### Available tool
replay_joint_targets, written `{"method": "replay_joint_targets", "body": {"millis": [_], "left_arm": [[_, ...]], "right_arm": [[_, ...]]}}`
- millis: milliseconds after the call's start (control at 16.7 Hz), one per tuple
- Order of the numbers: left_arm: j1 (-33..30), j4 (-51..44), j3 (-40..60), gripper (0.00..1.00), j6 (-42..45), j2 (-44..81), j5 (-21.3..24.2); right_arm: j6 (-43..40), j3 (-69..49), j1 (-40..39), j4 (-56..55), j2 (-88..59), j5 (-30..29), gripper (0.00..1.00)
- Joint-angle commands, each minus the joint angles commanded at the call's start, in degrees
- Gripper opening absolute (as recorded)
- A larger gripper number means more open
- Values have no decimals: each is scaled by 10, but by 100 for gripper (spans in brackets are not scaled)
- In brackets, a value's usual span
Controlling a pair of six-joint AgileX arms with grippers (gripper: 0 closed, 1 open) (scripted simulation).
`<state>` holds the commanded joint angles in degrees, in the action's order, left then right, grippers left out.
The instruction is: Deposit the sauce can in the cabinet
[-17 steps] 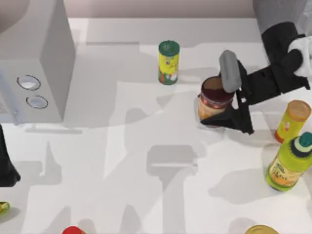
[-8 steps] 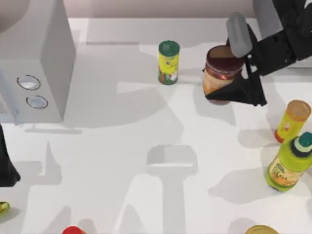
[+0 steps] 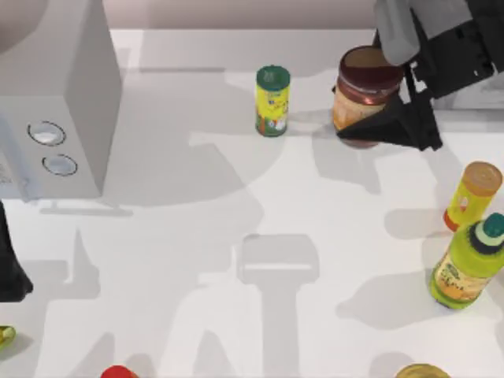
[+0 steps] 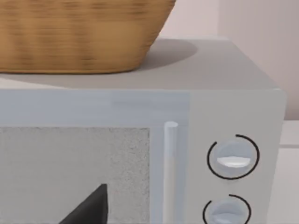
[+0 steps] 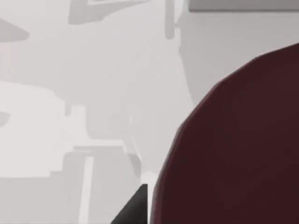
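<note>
— Where is the sauce can [image 3: 368, 88] now?
— The right tool [image 3: 390, 83] is clenched on it, one finger [image 3: 394, 31] on the far side and the dark one [image 3: 394, 126] on the near side. It is held above the table [image 3: 236, 205] near the far edge, on the right half.
— Does it stand straight?
— Almost; its long axis is nearly upright, the maroon top [image 5: 238, 144] facing up, with a small lean. The label is orange-red, but I cannot read any writing on it.
— What is around the tool?
— To its left stands a slim yellow can with green lid [image 3: 272, 101], apart from the sauce can. Nearer to us on the right are an orange-capped bottle [image 3: 472, 195] and a green-yellow bottle [image 3: 466, 268]. Between the tool and the white box with two knobs [image 3: 55, 150] the table is open.
— And the other arm?
— The left tool [image 3: 12, 272] sits at the left edge, close before that box [image 4: 233, 158]; a woven basket [image 4: 79, 32] rests on top. I cannot tell whether it is clenched.
</note>
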<state>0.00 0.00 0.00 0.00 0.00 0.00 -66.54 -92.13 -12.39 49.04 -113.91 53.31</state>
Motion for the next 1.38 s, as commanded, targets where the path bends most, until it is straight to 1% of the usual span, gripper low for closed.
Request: {"method": "replay_joint_targets", "body": {"millis": [120,240,360,540,780,1140,1380], "left_arm": [[0,0,0,100,0,0,0],[0,0,0,100,0,0,0],[0,0,0,100,0,0,0],[0,0,0,100,0,0,0],[0,0,0,100,0,0,0],[0,0,0,100,0,0,0],[0,0,0,100,0,0,0]], "right_arm": [[2,4,1,-3,5,-4,0],[17,25,6,-18,33,-23,0],[44,68,12,-44,86,-54,0],[106,167,25,-98,211,-116,0],[222,342,46,-190,451,-219,0],[437,647,82,-346,842,-383,0],[571,819,106,-433,1033,-473,0]]}}
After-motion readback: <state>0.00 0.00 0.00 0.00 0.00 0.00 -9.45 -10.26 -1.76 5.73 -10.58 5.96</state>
